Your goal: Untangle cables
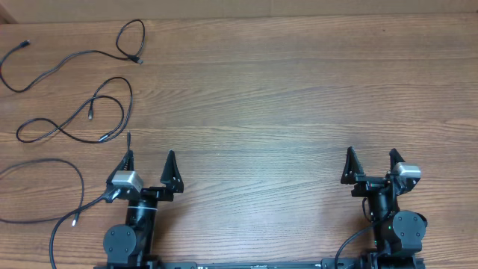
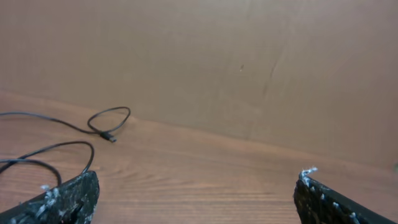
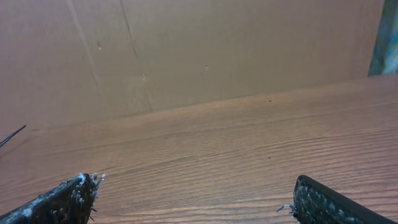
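Three thin black cables lie spread over the left side of the wooden table. The far one (image 1: 137,60) ends in a small loop, also seen in the left wrist view (image 2: 111,138). The middle cable (image 1: 104,139) crosses over itself, and one end of the near cable lies just beyond my left gripper's outer finger. The near cable (image 1: 75,221) curves past the left arm's base. My left gripper (image 1: 149,161) (image 2: 196,196) is open over bare wood with nothing between its fingers. At the right, far from the cables, my right gripper (image 1: 371,157) (image 3: 196,196) is also open and holds nothing.
A brown cardboard wall (image 2: 199,62) stands along the table's far edge. Both arm bases (image 1: 131,235) (image 1: 399,228) sit at the near edge, with thicker black robot wires beside them.
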Available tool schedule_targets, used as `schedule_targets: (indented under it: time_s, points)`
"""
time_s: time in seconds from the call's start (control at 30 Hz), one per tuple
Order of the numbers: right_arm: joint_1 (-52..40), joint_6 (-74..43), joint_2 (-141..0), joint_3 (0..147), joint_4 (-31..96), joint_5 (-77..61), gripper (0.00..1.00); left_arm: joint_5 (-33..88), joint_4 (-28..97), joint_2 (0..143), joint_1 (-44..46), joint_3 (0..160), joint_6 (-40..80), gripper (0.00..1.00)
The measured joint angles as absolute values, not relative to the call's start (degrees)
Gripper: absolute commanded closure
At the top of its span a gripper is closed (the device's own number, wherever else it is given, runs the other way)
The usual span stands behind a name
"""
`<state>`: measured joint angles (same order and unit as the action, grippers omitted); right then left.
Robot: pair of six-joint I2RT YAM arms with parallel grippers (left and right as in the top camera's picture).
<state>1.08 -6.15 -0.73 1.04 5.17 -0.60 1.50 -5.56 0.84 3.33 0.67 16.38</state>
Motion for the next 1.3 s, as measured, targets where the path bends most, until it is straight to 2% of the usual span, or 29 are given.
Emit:
schedule_targets:
  time_s: [0.27, 0.87, 1.3]
  points:
    - [1.1, -6.2, -0.7, 1.1, 5.2, -0.6, 0.0, 0.4, 4.3, 0.8, 3.3, 0.5, 16.4, 0.0]
    - [1.1, -6.1, -0.7, 1.0, 5.2, -0.6, 0.0, -0.8, 4.5, 0.8, 3.3, 0.5, 1.6, 0.0]
    - [1.1, -6.2, -0.7, 1.1, 5.1, -0.6, 0.0, -2.5, 4.5, 0.8, 3.3, 0.5, 3.9, 0.0]
